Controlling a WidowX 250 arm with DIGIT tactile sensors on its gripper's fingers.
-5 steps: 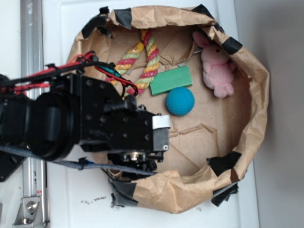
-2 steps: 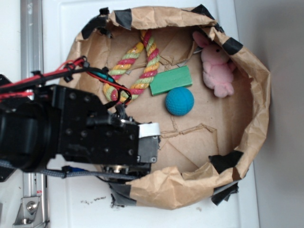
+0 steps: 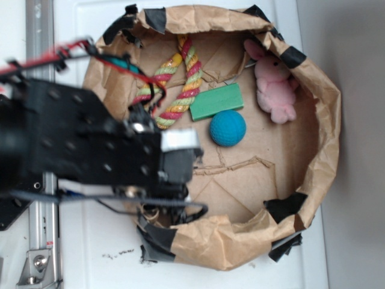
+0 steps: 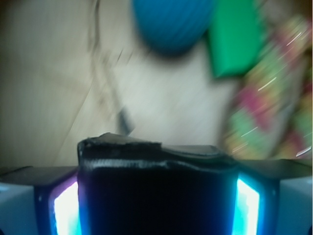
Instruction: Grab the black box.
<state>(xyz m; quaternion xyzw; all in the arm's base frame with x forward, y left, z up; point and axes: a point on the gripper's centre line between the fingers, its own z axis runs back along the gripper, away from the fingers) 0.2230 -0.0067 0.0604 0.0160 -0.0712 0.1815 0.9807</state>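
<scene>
**Black box held between the jaws**

Your wrist view shows the black box (image 4: pixel 156 191) clamped in the gripper (image 4: pixel 156 196), no writing legible; beyond lie the blue ball (image 4: pixel 171 22) and green block (image 4: pixel 234 39). Outside, the arm hides the box

Exterior looks straight down; wrist view sits low, sharing the blue ball (image 3: pixel 228 127).

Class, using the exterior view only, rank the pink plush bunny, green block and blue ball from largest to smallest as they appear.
1. Pink plush bunny, clearly largest.
2. Green block and blue ball look about alike in area: the block longer, the ball rounder, so I leave them unranked.
</scene>
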